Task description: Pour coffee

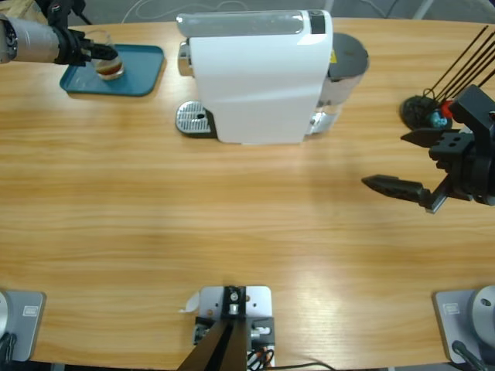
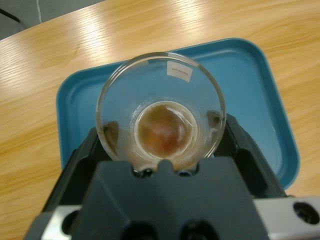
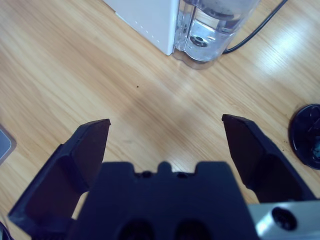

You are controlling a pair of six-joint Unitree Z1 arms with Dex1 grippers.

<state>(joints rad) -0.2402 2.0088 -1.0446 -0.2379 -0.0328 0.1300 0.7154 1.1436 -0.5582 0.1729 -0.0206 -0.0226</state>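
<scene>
Left gripper (image 2: 161, 150): open around a clear glass (image 2: 161, 107), one jaw on each side of its wall; in the high view it comes in from the upper left corner (image 1: 91, 52).
Glass: small clear tumbler, over the teal tray (image 2: 260, 90); cannot tell if its base touches the tray. High view shows it upright (image 1: 107, 54), long axis vertical, mouth up. Wrist view looks straight down into the mouth; small white sticker (image 2: 179, 72) on the far wall.
Coffee (image 2: 162, 132): thin brown layer at the glass bottom, only as wide as the base; shows as a brown band low in the glass in the high view (image 1: 110, 69).
Tray: far left corner of the wooden table (image 1: 155, 232), long side roughly along the table edge (image 1: 147, 73).
Coffee machine (image 1: 259, 73): white, top middle, well apart from the tray; metal drip plate (image 1: 195, 118) at its left end, clear water tank (image 3: 215, 25) at its right end.
Right gripper (image 3: 165, 135): jaws spread wide, nothing between them, bare table below; at the right edge in the high view (image 1: 410, 162).
Black round base (image 1: 421, 110): far right, thin black rods rising from it.
</scene>
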